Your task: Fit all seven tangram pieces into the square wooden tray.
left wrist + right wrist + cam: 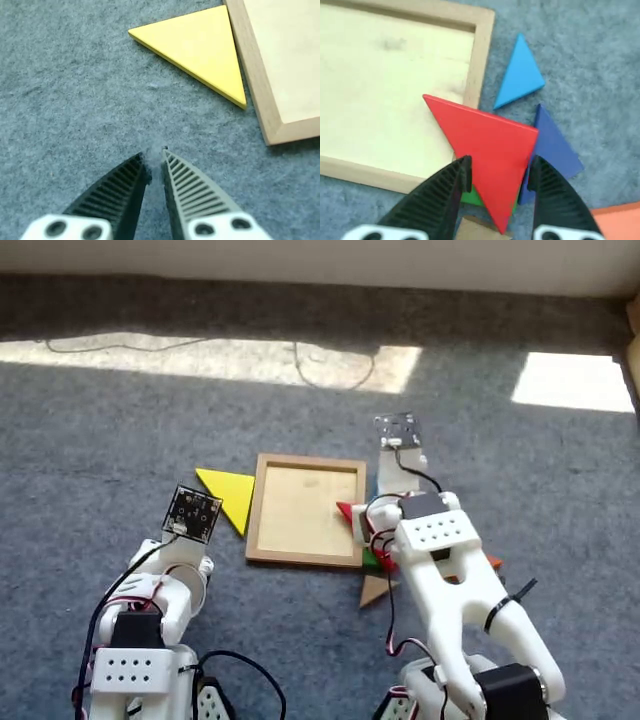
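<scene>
Barely begun, judging by the tray [480, 55], with no piece seated flat inside. Nearest: left tool [154, 155] pinched almost together on nothing, low over the desk [75, 100], just short of the yellow triangle [200, 45], flat outside and just beside the tray rim. Right tool [500, 167] spread and poised over the red triangle [485, 140], one red corner poking over the rim, not yet dropped in. Under and beside the red: a green piece [470, 197], a tan piece [475, 230] and a dark blue piece [555, 145], all part covered, shapes hard to tell; orange piece [615, 220] cut off at the view's edge. Farther out, light blue triangle [520, 72] loose beside the rim. All seven left to place
</scene>
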You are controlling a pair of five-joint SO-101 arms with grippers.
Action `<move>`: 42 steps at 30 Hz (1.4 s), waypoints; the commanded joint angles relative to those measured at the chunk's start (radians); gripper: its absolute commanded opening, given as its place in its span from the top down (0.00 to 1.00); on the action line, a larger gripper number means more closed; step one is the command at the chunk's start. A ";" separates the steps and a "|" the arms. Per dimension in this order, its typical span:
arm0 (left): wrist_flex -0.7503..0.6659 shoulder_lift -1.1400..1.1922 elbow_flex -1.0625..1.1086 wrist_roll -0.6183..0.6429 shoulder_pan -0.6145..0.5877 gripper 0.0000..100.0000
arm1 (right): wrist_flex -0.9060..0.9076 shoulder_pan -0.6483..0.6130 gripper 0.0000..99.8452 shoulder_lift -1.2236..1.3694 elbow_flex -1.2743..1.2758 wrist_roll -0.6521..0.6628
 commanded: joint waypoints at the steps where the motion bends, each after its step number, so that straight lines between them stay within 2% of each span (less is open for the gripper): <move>1: 0.005 -0.008 0.030 0.005 0.005 0.95 | -0.016 -0.067 0.82 -0.004 -0.004 0.003; 7: 0.005 -0.008 0.030 0.005 0.005 0.95 | -0.085 -0.110 0.83 0.001 -0.002 0.002; 13: 0.005 -0.008 0.030 0.005 0.005 0.95 | -0.087 -0.058 0.92 0.030 -0.013 0.002; 22: 0.005 -0.008 0.030 0.005 0.005 0.95 | -0.085 0.061 0.93 -0.059 -0.005 0.002; 24: 0.005 -0.008 0.030 0.005 0.005 0.95 | -0.085 0.062 0.97 -0.059 0.001 0.002; 26: 0.005 -0.008 0.030 0.005 0.005 0.95 | -0.085 0.062 1.00 -0.042 0.025 0.002; 32: 0.005 -0.008 0.030 0.005 0.005 0.95 | -0.091 0.061 0.99 0.101 0.051 0.002; 36: 0.005 -0.008 0.030 0.005 0.005 0.95 | -0.091 -0.002 0.99 0.197 0.048 0.002; 42: 0.005 -0.008 0.030 0.005 0.005 0.95 | -0.088 -0.104 1.00 0.213 -0.039 -0.015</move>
